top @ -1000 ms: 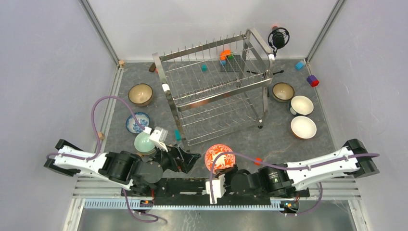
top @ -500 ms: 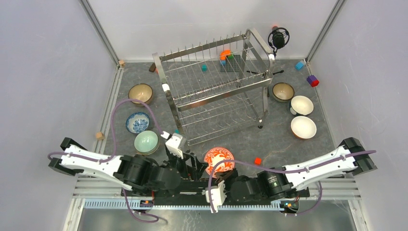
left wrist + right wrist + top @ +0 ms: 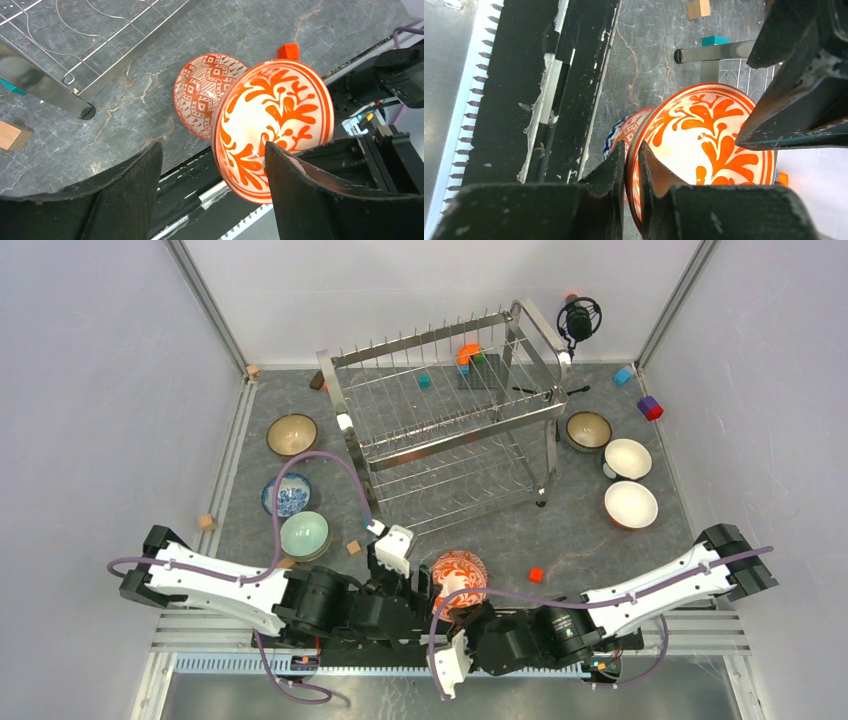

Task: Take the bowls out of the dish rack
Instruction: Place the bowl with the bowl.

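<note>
Bowl position: the red-and-white bowl [image 3: 458, 575] is held above the front edge of the table [image 3: 600, 540], between the two wrists and in front of the dish rack [image 3: 450, 410].
Facing: the bowl is tilted, with its opening still largely upward. The flowered inside is tilted toward the arm bases, and a second, lattice-patterned bowl is on the table behind it.
Axis: the line through the opening points largely upward, tilted from the rack toward the front edge.
Right side: the rim is pinched by the right gripper [image 3: 631, 148], with one finger set inside the bowl and one outside.
Left side: the fingers of the left gripper [image 3: 212, 150] are spread wide, and the lower part of the bowl is seen between them. Whether it is touched cannot be told.
Top view alone: other bowls are seen set on the table. A brown bowl [image 3: 292, 434], a blue-and-white bowl [image 3: 287, 494] and a pale green bowl [image 3: 304, 535] are placed left of the rack. A second brown bowl [image 3: 588, 430] and two white bowls [image 3: 627, 457] are placed right of it.
Left wrist view alone: the inside of the held bowl is shown, with the lattice-patterned bowl behind it and a red block [image 3: 288, 50] just behind the rim.
Right wrist view alone: the pinch on the rim is shown close up.
</note>
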`<act>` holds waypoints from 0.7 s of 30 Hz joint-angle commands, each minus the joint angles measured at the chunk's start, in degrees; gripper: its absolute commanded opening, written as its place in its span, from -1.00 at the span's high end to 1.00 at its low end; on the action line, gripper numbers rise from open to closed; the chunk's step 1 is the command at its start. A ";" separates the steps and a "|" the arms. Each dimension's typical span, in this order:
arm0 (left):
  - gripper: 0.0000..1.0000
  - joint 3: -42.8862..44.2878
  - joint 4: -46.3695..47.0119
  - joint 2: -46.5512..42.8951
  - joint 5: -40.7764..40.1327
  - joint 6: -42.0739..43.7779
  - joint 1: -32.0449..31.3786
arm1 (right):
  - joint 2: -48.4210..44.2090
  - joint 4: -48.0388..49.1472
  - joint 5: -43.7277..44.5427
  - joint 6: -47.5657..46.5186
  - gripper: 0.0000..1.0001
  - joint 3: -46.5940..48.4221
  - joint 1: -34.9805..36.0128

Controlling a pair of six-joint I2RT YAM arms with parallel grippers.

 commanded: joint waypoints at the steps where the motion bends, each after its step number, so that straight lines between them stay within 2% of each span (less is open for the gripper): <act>1: -0.56 1.41 -0.52 0.93 -0.07 -0.50 2.09 | 0.65 1.27 3.66 -0.25 1.00 3.27 1.67; 5: -0.25 0.75 0.51 1.46 1.84 0.01 3.63 | 0.97 1.35 4.45 -0.11 1.00 3.21 2.16; 15: -0.23 0.64 1.78 4.66 5.61 0.83 5.02 | 0.14 2.03 3.91 -0.39 1.00 2.99 2.30; 21: -0.07 1.10 2.26 6.50 6.51 1.40 5.06 | -0.11 2.16 3.71 -0.29 1.00 2.73 2.34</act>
